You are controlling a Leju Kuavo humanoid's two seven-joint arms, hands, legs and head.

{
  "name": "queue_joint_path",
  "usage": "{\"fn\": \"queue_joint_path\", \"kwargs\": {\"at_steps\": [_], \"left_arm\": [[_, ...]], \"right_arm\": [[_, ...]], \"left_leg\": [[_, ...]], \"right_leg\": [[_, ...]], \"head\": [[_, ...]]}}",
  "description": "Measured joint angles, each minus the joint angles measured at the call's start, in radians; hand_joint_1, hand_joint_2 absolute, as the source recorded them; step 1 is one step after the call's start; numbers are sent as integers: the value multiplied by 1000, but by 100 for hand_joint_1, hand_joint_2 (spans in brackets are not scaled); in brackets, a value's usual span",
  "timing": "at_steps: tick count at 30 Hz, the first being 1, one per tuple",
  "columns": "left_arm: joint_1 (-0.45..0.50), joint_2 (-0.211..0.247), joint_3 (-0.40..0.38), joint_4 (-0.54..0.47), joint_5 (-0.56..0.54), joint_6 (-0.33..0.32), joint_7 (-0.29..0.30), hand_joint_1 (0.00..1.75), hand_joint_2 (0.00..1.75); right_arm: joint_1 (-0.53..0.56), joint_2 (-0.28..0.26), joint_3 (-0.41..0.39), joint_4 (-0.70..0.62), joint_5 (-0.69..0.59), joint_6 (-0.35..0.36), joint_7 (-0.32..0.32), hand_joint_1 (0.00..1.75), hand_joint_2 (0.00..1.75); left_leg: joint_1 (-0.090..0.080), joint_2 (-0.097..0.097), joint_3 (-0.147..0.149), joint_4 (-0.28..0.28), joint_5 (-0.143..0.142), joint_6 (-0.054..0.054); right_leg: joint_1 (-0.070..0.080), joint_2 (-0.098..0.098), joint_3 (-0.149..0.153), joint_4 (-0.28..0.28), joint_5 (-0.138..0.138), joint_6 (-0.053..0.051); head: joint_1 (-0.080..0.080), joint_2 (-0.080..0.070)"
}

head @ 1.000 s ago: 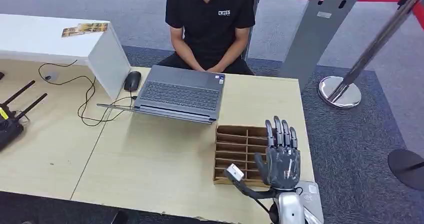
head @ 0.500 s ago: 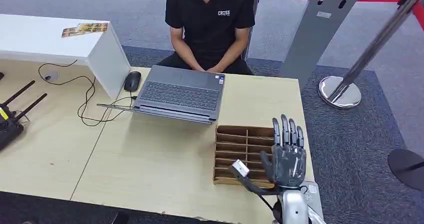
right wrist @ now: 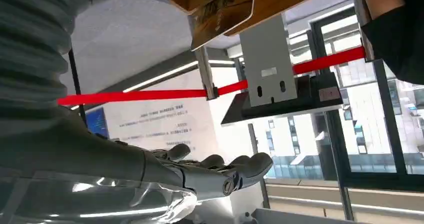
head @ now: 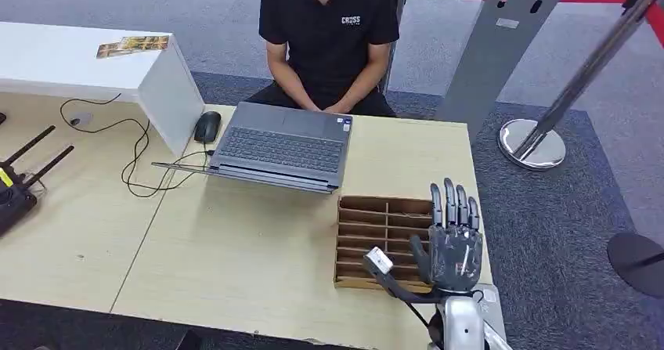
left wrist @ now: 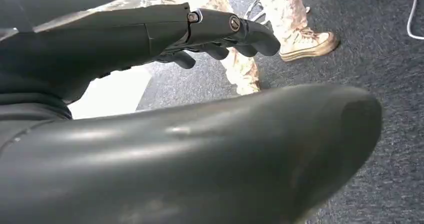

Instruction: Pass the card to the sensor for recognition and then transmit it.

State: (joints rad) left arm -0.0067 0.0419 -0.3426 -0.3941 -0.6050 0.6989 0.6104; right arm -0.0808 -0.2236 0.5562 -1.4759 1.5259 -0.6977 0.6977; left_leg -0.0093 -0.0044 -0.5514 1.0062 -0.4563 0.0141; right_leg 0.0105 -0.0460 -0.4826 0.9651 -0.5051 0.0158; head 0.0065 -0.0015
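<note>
While my right hand (head: 452, 248) is hovering at the table's (head: 235, 248) five o'clock corner, fingers straight, slightly apart and holding nothing, I am judging the card pickup as not yet done. The wooden slotted card rack (head: 376, 236) is lying just at nine o'clock of my palm; whether a card is standing in it, I cannot tell. My left hand (left wrist: 210, 31) is hanging near the floor, fingers extended, empty. The next move is calling for drawing my open hand right, away from the rack.

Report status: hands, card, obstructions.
Right hand open, raised over wooden slotted tray. Left hand empty, hanging by floor. No card held. Nothing blocking the tray.
</note>
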Motion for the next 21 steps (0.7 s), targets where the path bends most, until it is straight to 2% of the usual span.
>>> {"fn": "queue_joint_path", "kwargs": {"at_steps": [21], "left_arm": [[0,5,-25,0,12,0,9,0,0]], "right_arm": [[24,15,-103,32,1,0,0,0,175]], "left_leg": [[0,0,0,0,0,0]], "right_leg": [[0,0,0,0,0,0]], "head": [[0,0]]}}
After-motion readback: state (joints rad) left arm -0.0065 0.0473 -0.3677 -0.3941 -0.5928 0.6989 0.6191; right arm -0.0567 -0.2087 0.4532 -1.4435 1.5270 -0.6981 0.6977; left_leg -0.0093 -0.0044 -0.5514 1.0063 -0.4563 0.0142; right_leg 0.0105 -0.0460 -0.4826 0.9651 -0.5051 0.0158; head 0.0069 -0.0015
